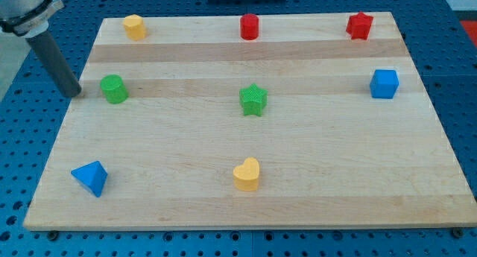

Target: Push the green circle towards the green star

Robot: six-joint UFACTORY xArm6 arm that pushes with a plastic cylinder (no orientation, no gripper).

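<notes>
The green circle (pixel 114 88) stands near the board's left edge. The green star (pixel 253 100) stands near the middle of the board, well to the circle's right. My tip (pixel 74 92) is at the board's left edge, a short way to the left of the green circle, with a small gap between them. The dark rod slants up to the view's top left corner.
On the wooden board (pixel 335 167) also stand a yellow hexagon (pixel 134 26), a red cylinder (pixel 249 26), a red star (pixel 359 25), a blue cube (pixel 384 83), a yellow heart (pixel 247 174) and a blue triangle (pixel 91 177).
</notes>
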